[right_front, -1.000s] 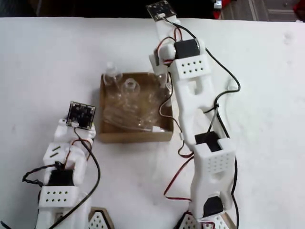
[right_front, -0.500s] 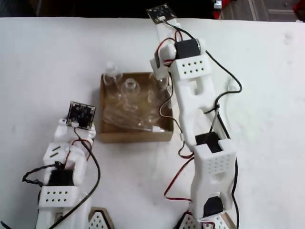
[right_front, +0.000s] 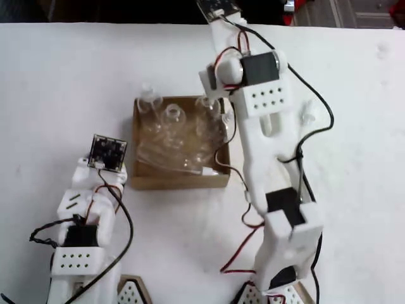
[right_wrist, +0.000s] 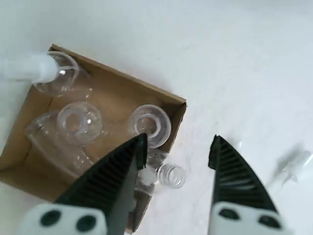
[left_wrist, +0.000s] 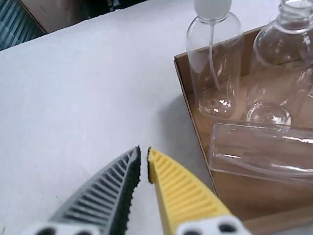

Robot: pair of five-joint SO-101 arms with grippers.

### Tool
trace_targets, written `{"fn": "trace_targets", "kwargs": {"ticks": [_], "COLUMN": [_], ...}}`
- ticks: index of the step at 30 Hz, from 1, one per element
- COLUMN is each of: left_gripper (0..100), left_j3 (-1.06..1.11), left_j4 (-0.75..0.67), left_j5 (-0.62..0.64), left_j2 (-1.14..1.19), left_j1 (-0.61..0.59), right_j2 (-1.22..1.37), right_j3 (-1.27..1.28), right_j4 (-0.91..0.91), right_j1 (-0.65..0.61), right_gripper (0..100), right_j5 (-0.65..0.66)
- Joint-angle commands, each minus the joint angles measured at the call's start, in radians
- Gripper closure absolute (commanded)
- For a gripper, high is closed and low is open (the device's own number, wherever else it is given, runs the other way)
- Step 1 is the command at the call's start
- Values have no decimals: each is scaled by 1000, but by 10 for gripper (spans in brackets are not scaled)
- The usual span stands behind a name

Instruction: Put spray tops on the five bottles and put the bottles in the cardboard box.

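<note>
The left gripper [left_wrist: 143, 159] is positioned over the table [left_wrist: 73, 98] just beside the cardboard box [left_wrist: 188, 98], with its fingers closed together on nothing. The right gripper [right_wrist: 178, 142] hangs above one corner of the box, its fingers spread wide and empty. Inside the box, a capped bottle [left_wrist: 213, 58] stands upright in a corner beside an uncapped bottle [right_wrist: 78, 118], and a loose spray top [right_wrist: 293, 161] lies on the table.

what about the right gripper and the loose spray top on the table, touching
Apart. The right wrist view shows bare table between the open right gripper and the spray top.
</note>
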Motion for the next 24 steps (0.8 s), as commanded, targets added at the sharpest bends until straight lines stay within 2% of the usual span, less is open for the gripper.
{"fn": "trace_targets", "kwargs": {"ticks": [1,7,11,13,17,22,24], "left_gripper": [968,968,968,968,969,967,965], "left_j3": [-20,-21,-25,-32,-55,-57,-57], "left_j4": [-28,-28,-28,-28,-26,-20,-20], "left_j5": [-3,-3,-3,17,187,190,190], "left_j2": [-15,-15,-15,-15,-15,-15,-15], "left_j1": [-12,-12,-18,-65,-159,-166,-166], "right_j2": [-79,-102,-200,-268,-429,-576,-595], "right_j3": [-23,109,299,430,738,1122,1203], "right_j4": [87,93,85,39,-163,-541,-634], "right_j1": [-74,-171,-278,-312,-320,-305,-305], "right_gripper": [811,812,812,812,812,812,809], "right_j5": [12,14,14,11,8,12,23]}}
